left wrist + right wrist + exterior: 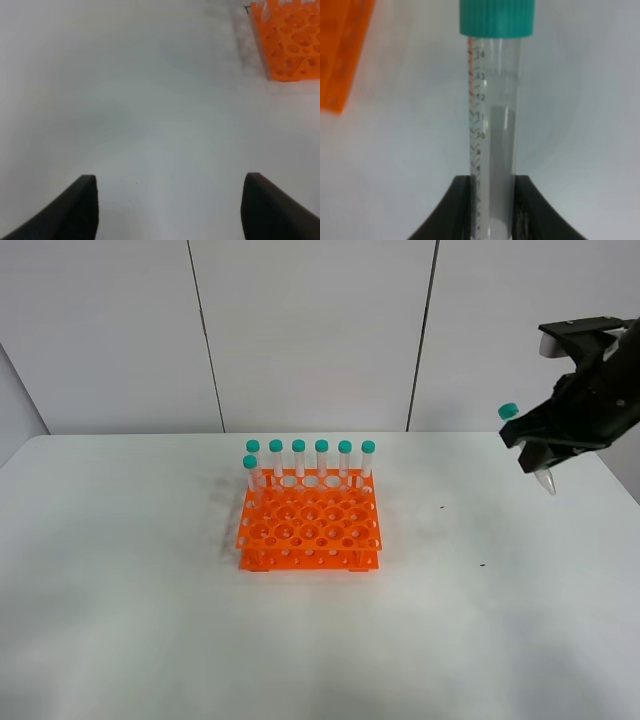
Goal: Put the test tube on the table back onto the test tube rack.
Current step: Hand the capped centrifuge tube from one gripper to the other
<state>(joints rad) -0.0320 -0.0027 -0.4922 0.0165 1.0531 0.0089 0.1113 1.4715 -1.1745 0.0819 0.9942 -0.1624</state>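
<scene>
Our right tool (pixel 533 450) is clamped on the test tube (pixel 509 411), held tilted in the air over the right side of the white, matte tabletop (pixel 150 620), well apart from the orange test tube rack (pixel 310 525). Our left tool (pixel 170 200) hangs spread wide above that surface, gripping nothing. Behind, we see pale wall panels (pixel 310 330) split by dark seams.

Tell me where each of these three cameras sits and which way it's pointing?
Exterior high: mounted high, looking down on the table and test tube rack; the right gripper holding the test tube shows at right.
Left wrist: on the left arm, facing the table past the open left gripper.
Right wrist: on the right arm, looking along the clamped tube.
Shared: all three show the rack.
</scene>
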